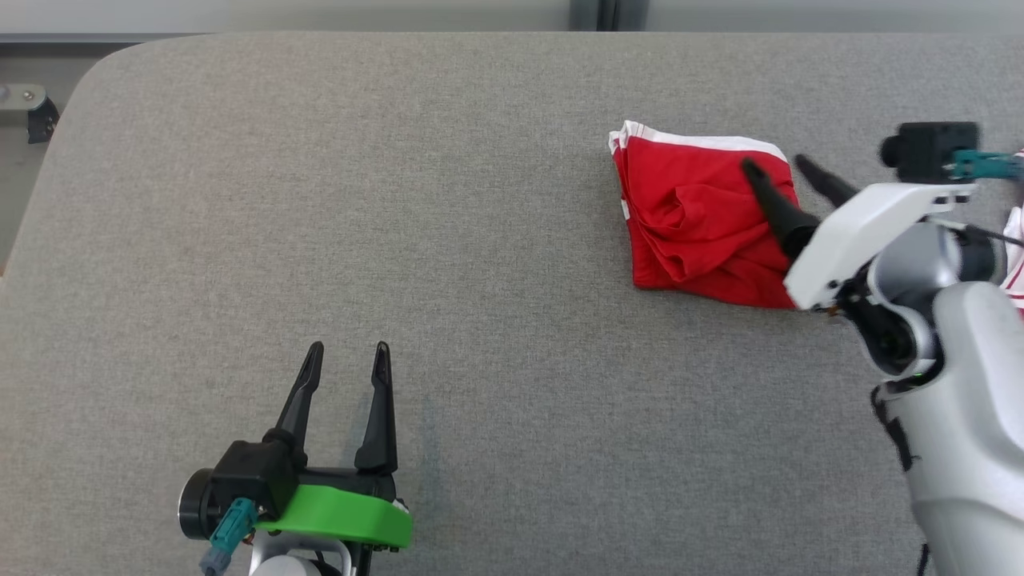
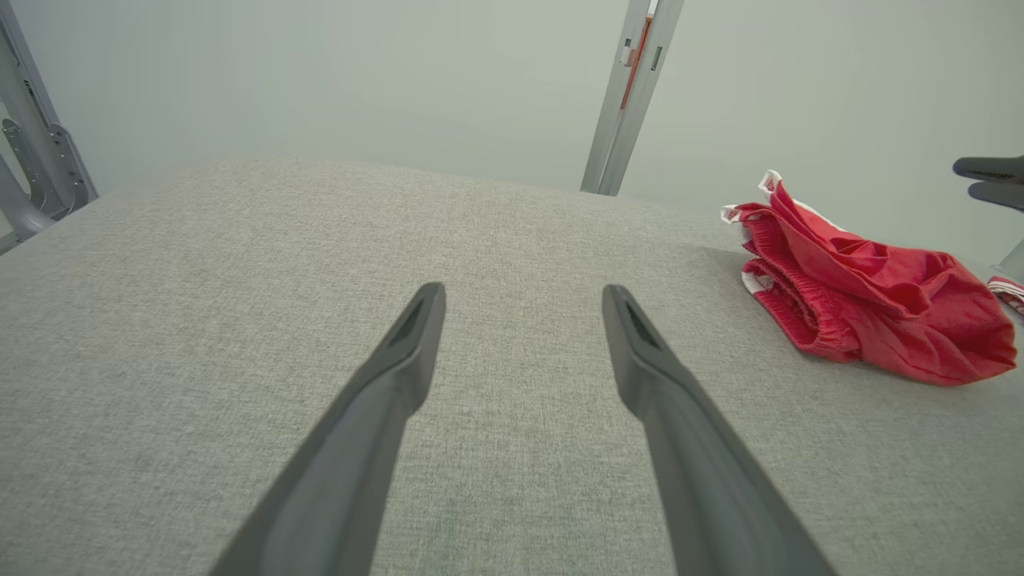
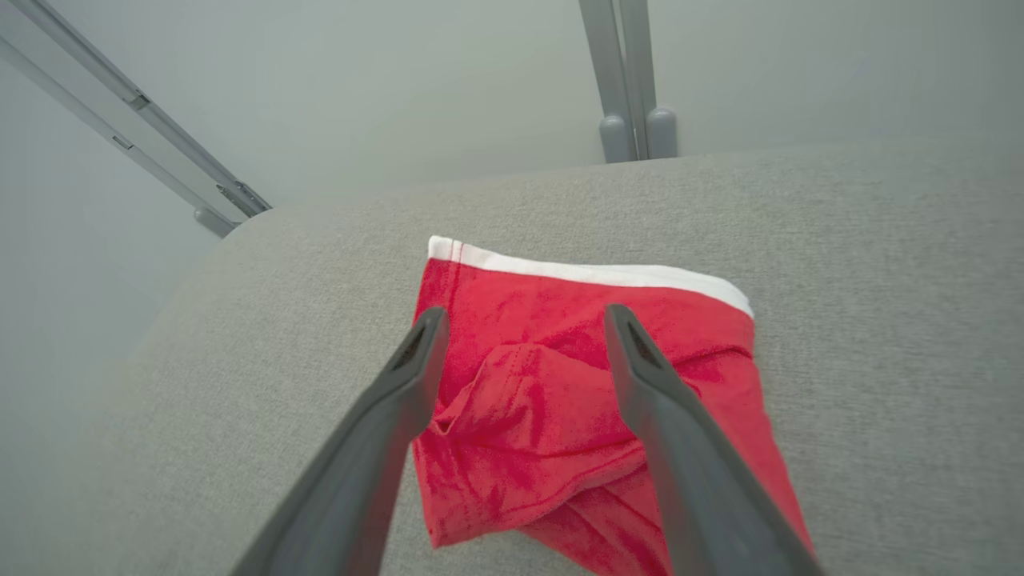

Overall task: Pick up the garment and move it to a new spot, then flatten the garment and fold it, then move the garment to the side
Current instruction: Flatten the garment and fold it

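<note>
Grey table (image 1: 400, 200): one garment (image 1: 688, 216); two grippers: left gripper (image 1: 350, 348) spread, right gripper (image 1: 775, 162) spread, seemingly above garment.

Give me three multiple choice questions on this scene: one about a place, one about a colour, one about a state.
1. In the head view, where on the grey fabric-covered table does the folded red cloth garment lie?
A) near left corner
B) far right part
C) centre front
2. What colour is the band along its edge?
A) blue
B) black
C) white
3. How do the right gripper jaws stand?
A) open, holding nothing
B) shut on the garment
C) shut, empty
Answers: 1 B, it sits high and right in that view; 2 C, a white strip borders the far edge; 3 A, the jaws stand apart over the cloth.
</note>
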